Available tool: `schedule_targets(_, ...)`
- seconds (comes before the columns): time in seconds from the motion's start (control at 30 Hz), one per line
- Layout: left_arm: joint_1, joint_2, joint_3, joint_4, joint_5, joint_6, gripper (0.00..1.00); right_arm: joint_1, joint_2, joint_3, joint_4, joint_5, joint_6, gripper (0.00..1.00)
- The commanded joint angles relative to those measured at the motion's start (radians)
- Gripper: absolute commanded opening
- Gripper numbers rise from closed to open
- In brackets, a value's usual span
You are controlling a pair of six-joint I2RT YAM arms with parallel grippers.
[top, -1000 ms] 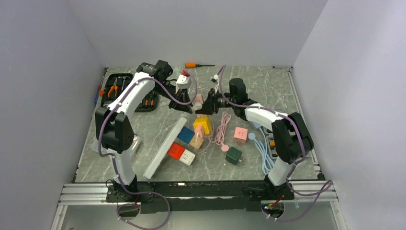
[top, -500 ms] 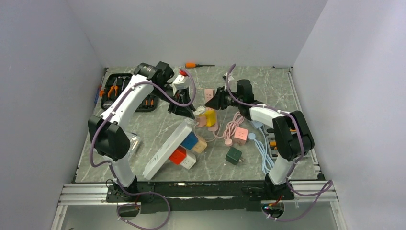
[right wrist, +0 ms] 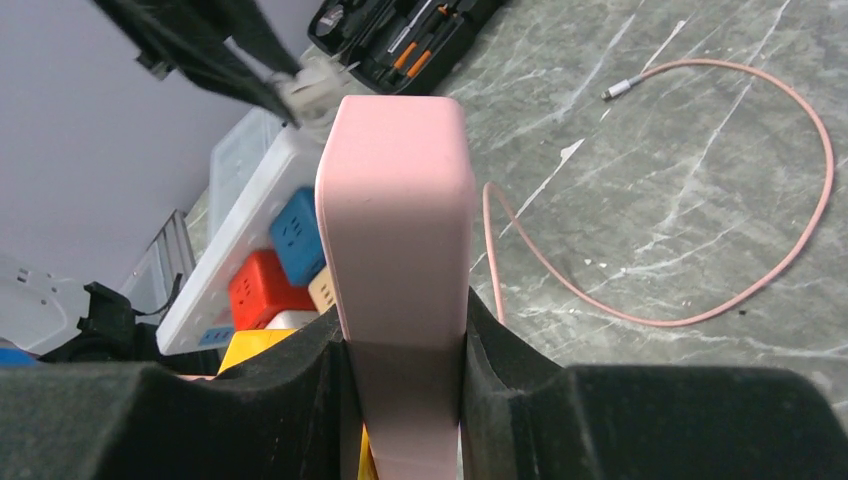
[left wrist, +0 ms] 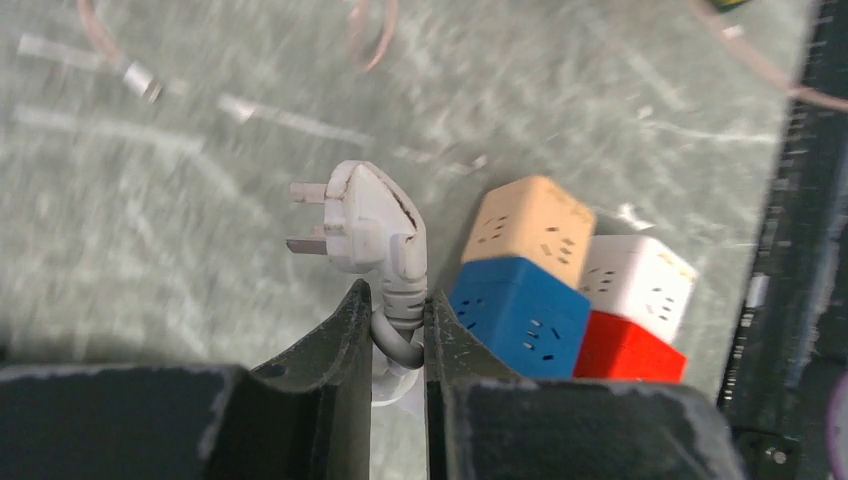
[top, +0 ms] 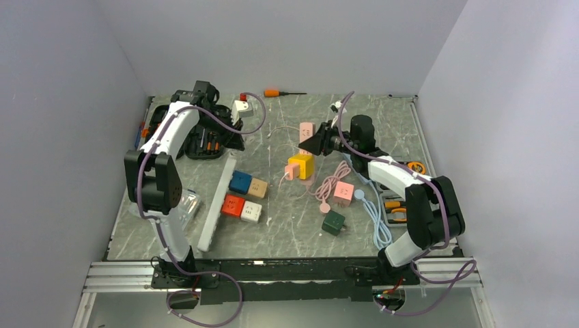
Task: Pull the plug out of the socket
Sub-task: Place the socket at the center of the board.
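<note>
Grey marbled surface [top: 287,229] between pale walls carries a long white power strip [top: 214,205] lying on the left, with a black tool case [top: 205,145] behind it. Beside the strip sit four cube sockets packed together: blue [left wrist: 520,315], tan [left wrist: 530,225], red [left wrist: 625,350] and white [left wrist: 640,285]. Toward the middle the right hand [right wrist: 403,330] is clenched on a pink socket block [right wrist: 400,230] (a yellow cube [top: 302,165] lies just on the near side of it in the overhead view). The left hand [left wrist: 397,300] is raised at the back left, pinching the white plug [left wrist: 365,230] by its strain relief. The plug hangs in the air with its prongs bare, well apart from the pink block.
</note>
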Motion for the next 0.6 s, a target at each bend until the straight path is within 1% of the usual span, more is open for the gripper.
schedule_targets(0.0,0.022,0.0,-0.015,0.223,-0.261,-0.163,0.0,0.0,-0.078,-0.028,0.076,0.007,0.064,0.0)
schedule_targets(0.13,0.054,0.045,-0.016,0.27,-0.381,-0.218,0.0,0.0,-0.115,-0.042,-0.013,0.09,0.042,0.0)
schedule_targets(0.17,0.056,0.053,-0.023,0.281,-0.404,-0.221,0.01,0.0,-0.119,-0.038,-0.039,0.106,0.034,0.0)
schedule_targets(0.2,0.056,0.059,-0.032,0.298,-0.427,-0.227,0.04,0.0,-0.12,-0.031,-0.07,0.125,0.025,0.0)
schedule_targets(0.3,0.056,0.076,-0.058,0.338,-0.452,-0.246,0.2,0.002,-0.115,-0.017,-0.122,0.16,0.018,0.0)
schedule_targets(0.4,0.056,0.089,-0.054,0.344,-0.427,-0.274,0.33,0.003,-0.119,-0.027,-0.135,0.193,0.015,0.0)
schedule_targets(0.5,0.056,0.088,-0.046,0.324,-0.378,-0.285,0.63,0.005,-0.118,-0.021,-0.164,0.225,0.002,0.0)
schedule_targets(0.53,0.056,0.088,-0.04,0.314,-0.369,-0.285,0.71,0.007,-0.117,-0.014,-0.176,0.24,-0.003,0.0)
schedule_targets(0.57,0.056,0.088,-0.032,0.303,-0.361,-0.287,0.75,0.011,-0.115,-0.007,-0.19,0.252,-0.009,0.0)
